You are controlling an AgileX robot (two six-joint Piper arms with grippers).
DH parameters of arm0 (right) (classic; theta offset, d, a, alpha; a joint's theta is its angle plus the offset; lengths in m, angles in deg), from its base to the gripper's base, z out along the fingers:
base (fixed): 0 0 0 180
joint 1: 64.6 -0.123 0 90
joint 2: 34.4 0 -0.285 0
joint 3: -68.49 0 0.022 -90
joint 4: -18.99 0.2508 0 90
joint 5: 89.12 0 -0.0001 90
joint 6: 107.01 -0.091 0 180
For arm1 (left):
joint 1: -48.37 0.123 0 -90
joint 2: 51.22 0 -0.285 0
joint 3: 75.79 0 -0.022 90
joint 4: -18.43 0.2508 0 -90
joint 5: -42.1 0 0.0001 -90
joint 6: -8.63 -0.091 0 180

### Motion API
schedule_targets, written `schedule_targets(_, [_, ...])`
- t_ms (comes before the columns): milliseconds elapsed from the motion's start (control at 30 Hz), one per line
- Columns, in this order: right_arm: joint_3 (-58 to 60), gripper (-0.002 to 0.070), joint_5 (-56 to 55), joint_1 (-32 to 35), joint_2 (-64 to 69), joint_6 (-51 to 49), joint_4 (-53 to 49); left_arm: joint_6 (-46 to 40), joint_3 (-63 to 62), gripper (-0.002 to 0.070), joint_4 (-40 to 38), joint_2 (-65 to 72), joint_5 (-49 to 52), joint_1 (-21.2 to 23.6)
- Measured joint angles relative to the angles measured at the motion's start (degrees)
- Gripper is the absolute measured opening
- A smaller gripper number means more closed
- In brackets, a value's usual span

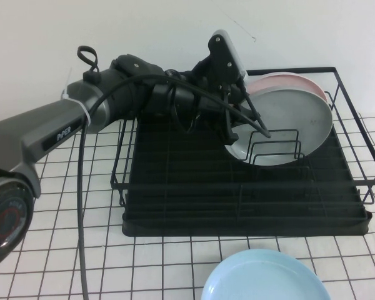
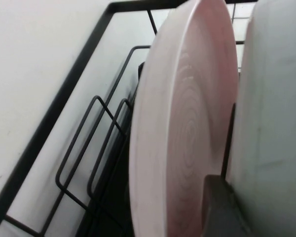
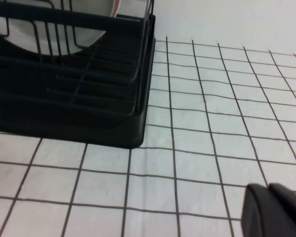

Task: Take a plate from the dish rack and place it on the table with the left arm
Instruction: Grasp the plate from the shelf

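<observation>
The pale grey plate (image 1: 287, 125) stands on edge in the black dish rack (image 1: 237, 206), leaning in the wire dividers. A pale pink plate (image 1: 281, 81) stands right behind it. My left arm reaches across the rack from the left, and its gripper (image 1: 247, 122) sits at the grey plate's left rim. In the left wrist view the grey plate (image 2: 276, 98) and the pink plate (image 2: 187, 123) fill the view side by side, with part of the gripper between them. My right gripper (image 3: 272, 210) is shut and empty, low over the white gridded table (image 3: 212, 123) beside the rack's corner (image 3: 133, 133).
A light blue plate (image 1: 265, 278) lies flat on the table (image 1: 62, 187) in front of the rack, at the near edge. The rack's raised wire frame (image 1: 356, 125) runs round its back and right side. A white wall is close behind.
</observation>
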Motion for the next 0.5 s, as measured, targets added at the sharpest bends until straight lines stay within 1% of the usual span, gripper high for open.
schedule_targets(333, [0.0, -0.0001, 0.0, 0.0, 0.0, 0.0, 0.0, -5.5, 0.0, 0.0300, -4.9, 1.9, -1.0, 0.0])
schedule_targets(433, [0.0, -0.0001, 0.0, 0.0, 0.0, 0.0, 0.0, -6.0, 0.0, 0.0297, -6.4, 2.0, -2.8, 0.0])
schedule_targets(500, [0.0, -0.0001, 0.0, 0.0, 0.0, 0.0, 0.0, -6.1, 0.0, 0.0282, -7.2, 2.0, -3.5, 0.0])
